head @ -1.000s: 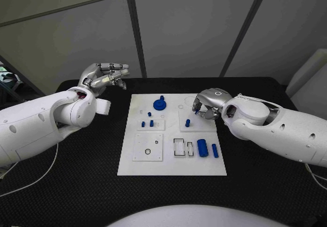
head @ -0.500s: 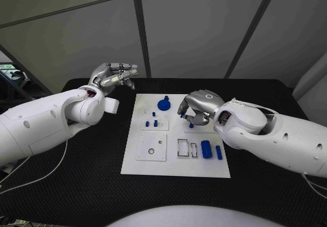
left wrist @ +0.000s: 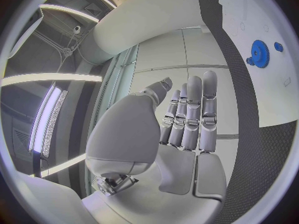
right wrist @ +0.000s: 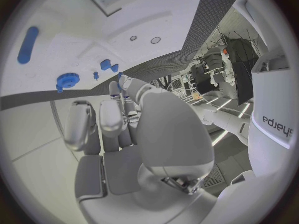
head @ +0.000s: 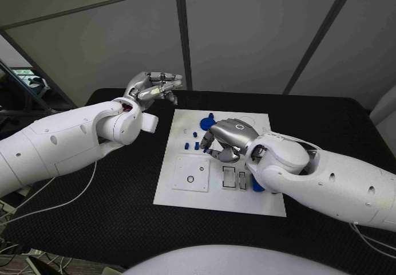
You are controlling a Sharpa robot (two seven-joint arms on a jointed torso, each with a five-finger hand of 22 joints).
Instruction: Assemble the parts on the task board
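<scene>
The white task board (head: 191, 192) lies in the middle of the black table. A blue gear (head: 206, 121) stands near its far edge, small blue pegs (head: 188, 146) sit left of centre, and a blue cylinder (head: 257, 185) peeks out from under my right forearm. My right hand (head: 227, 137) hovers well above the board's middle with its fingers curled down; what is beneath them is hidden. The right wrist view shows the gear (right wrist: 67, 79), the pegs (right wrist: 106, 64) and a long blue cylinder (right wrist: 27, 45) beyond the fingertips. My left hand (head: 153, 86) is raised off the board's far-left corner, fingers straight, holding nothing.
A square inset with a small black ring (head: 190, 179) and two rectangular slots (head: 235, 177) occupy the board's near half. Black table (head: 99, 217) surrounds the board. The left wrist view catches the gear (left wrist: 259, 53) on the board (left wrist: 261, 99).
My right hand has moved from the board's right edge to over its middle, covering the peg that stood there. The camera has shifted. My left hand stays raised.
</scene>
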